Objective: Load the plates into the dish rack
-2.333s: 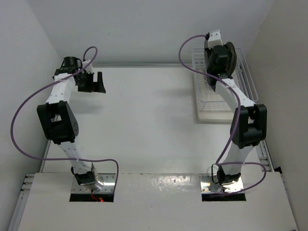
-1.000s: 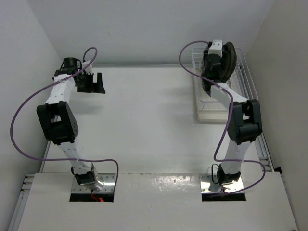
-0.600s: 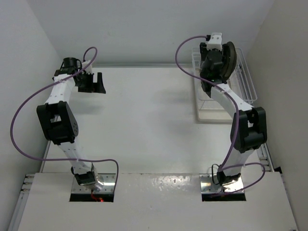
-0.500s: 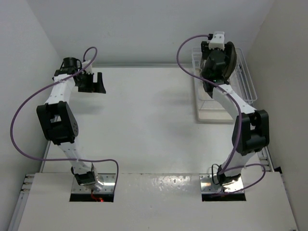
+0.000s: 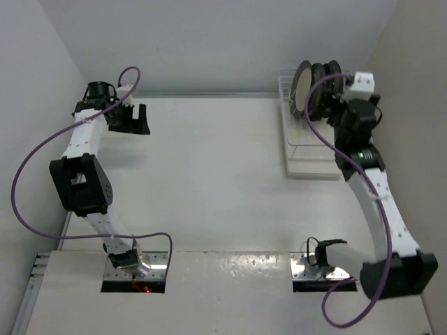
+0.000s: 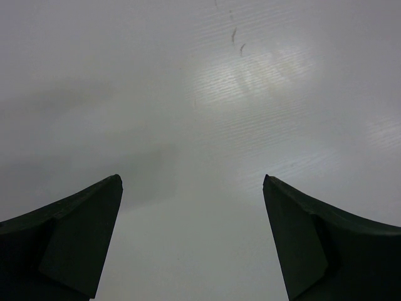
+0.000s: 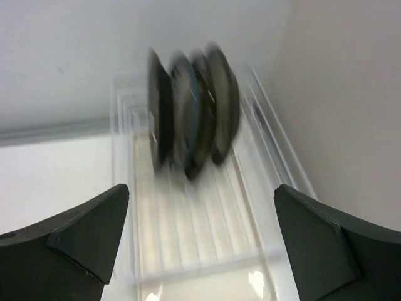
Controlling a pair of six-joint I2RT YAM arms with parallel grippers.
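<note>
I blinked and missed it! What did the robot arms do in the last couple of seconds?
The right end effector opened, letting go of one of the plates, and pulled back rightward, out of the dish rack. The plates stand on edge at the rack's far end. The left end effector hardly moved and stays open and empty.

plates [image 7: 188, 119] upright in dish rack [image 7: 188, 244] | right gripper [image 7: 200, 188] spread wide
</note>
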